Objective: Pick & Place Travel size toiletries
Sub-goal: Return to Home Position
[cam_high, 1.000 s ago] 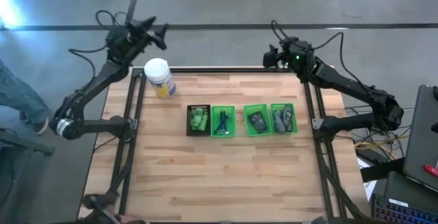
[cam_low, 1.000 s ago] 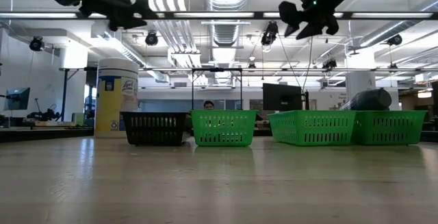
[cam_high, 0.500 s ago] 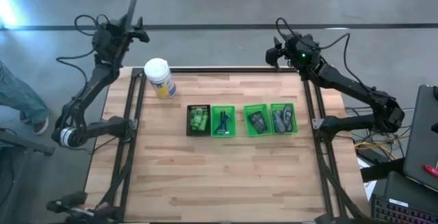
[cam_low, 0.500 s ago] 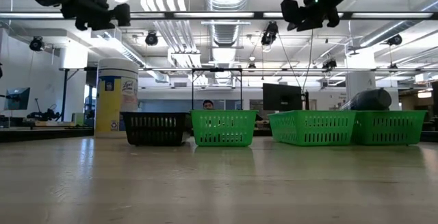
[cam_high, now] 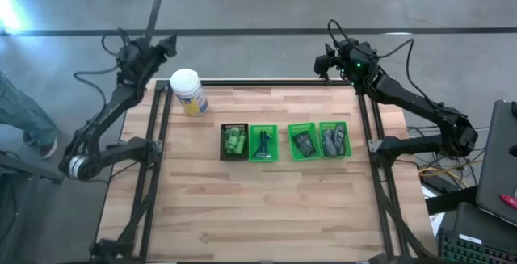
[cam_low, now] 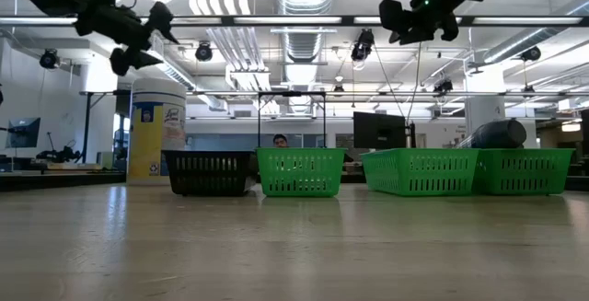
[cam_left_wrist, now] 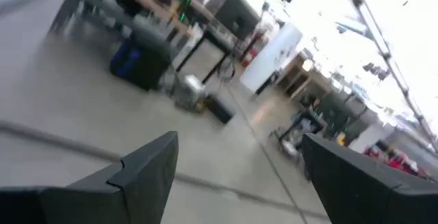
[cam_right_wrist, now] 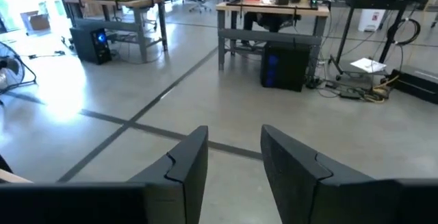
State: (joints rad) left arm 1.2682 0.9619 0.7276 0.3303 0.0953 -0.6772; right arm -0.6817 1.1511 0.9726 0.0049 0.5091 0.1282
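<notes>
green mini bottles (cam_high: 235, 141), latticed bins (cam_low: 299, 174), wood table (cam_high: 266, 207)

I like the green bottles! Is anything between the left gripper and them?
Yes: the white-lidded jar stands on the line from the raised left gripper to the green bottles in the black tray.

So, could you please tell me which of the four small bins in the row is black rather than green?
The bin at the row's left end, nearest the white-lidded jar; it holds green bottles, and the other three bins are green.
</notes>
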